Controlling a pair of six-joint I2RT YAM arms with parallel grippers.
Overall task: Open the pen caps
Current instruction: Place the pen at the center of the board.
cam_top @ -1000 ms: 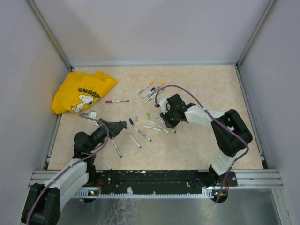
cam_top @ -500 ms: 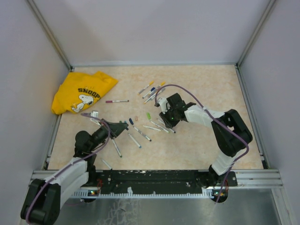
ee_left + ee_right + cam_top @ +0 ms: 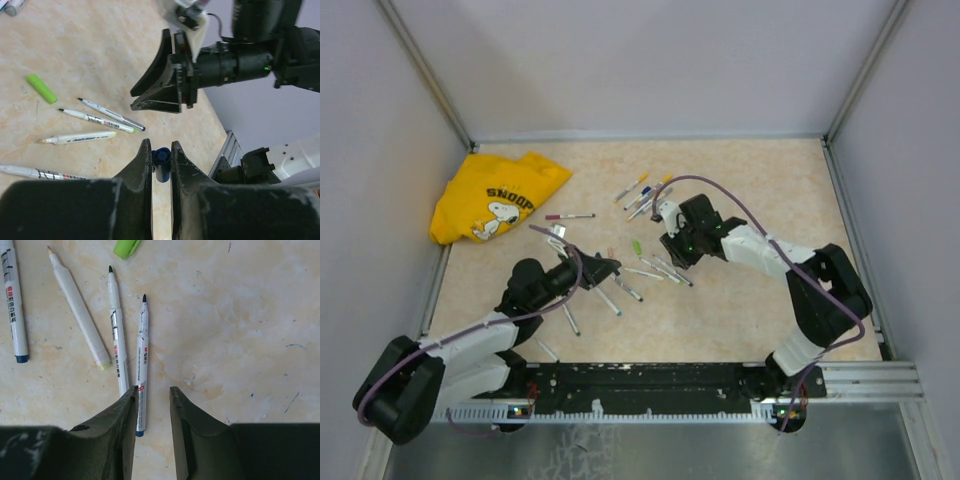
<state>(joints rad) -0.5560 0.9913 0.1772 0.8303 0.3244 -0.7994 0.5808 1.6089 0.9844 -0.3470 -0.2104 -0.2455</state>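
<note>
A dark blue pen cap (image 3: 161,159) is pinched between the fingertips of my left gripper (image 3: 161,150), held above the table. In the top view the left gripper (image 3: 604,270) hangs beside several uncapped pens (image 3: 648,271). My right gripper (image 3: 152,390) is open and low over the table with nothing between its fingers. An uncapped black-tipped pen (image 3: 142,355) lies just inside its left finger. A loose green cap (image 3: 42,88) lies on the table near the pens. Capped pens (image 3: 642,194) sit in a cluster further back.
A yellow Snoopy shirt (image 3: 495,196) lies at the back left. A pink-capped pen (image 3: 570,216) lies alone near it. More bare pen barrels (image 3: 570,318) lie in front of the left arm. Grey walls close in the table on three sides.
My right gripper has opened over the pens. My left arm has swung right toward the middle of the table, still gripping the blue cap.
</note>
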